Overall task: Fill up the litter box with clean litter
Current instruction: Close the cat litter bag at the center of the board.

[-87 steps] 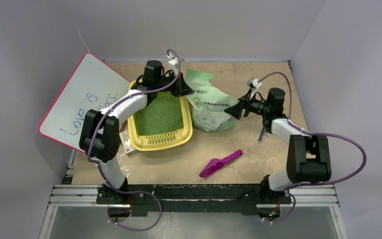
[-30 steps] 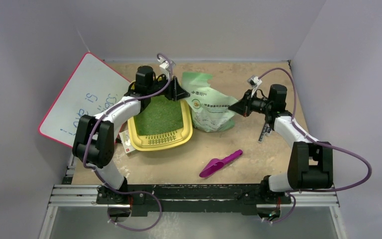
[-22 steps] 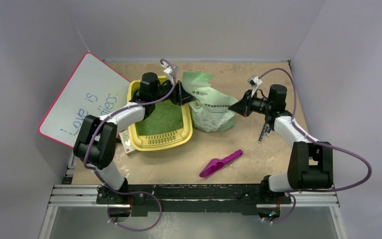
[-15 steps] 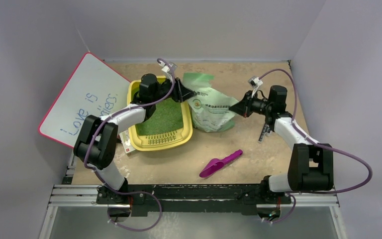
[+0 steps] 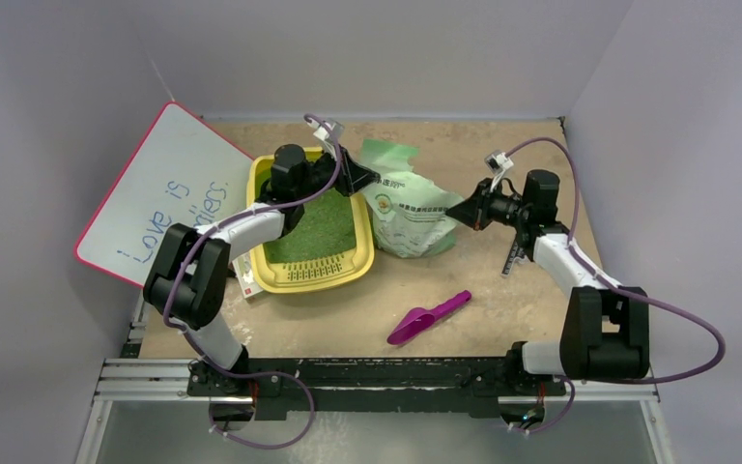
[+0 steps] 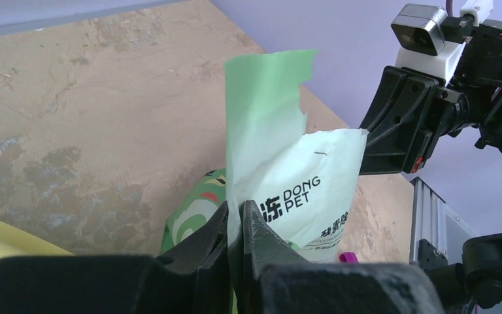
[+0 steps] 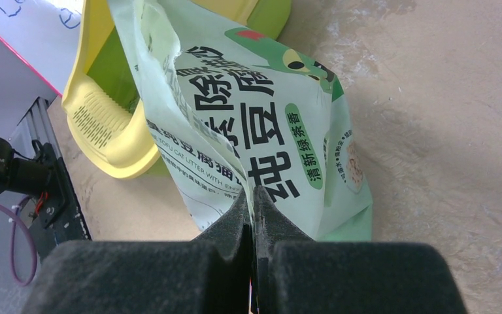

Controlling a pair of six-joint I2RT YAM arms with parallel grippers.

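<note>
Top external view shows the left arm (image 5: 251, 220) shifted aside, so the far corner of the box (image 5: 311, 275) is uncovered again, and litter (image 5: 317, 230) fills its floor left of frame centre. Both claws are now clamped shut on the bag (image 5: 406, 208), the left claw (image 6: 235, 219) on its top flap and the right claw (image 7: 253, 196) on a side fold. Pouring seems finished.

Left arm reaches forward, elbow bent, wrist turned right. Left pincer (image 5: 358, 181) fingers pressed tight on the top edge of the bag (image 5: 401, 217). Right arm extended forward, wrist turned left, right pincer (image 5: 456, 211) clamped on the bag's right side.
</note>
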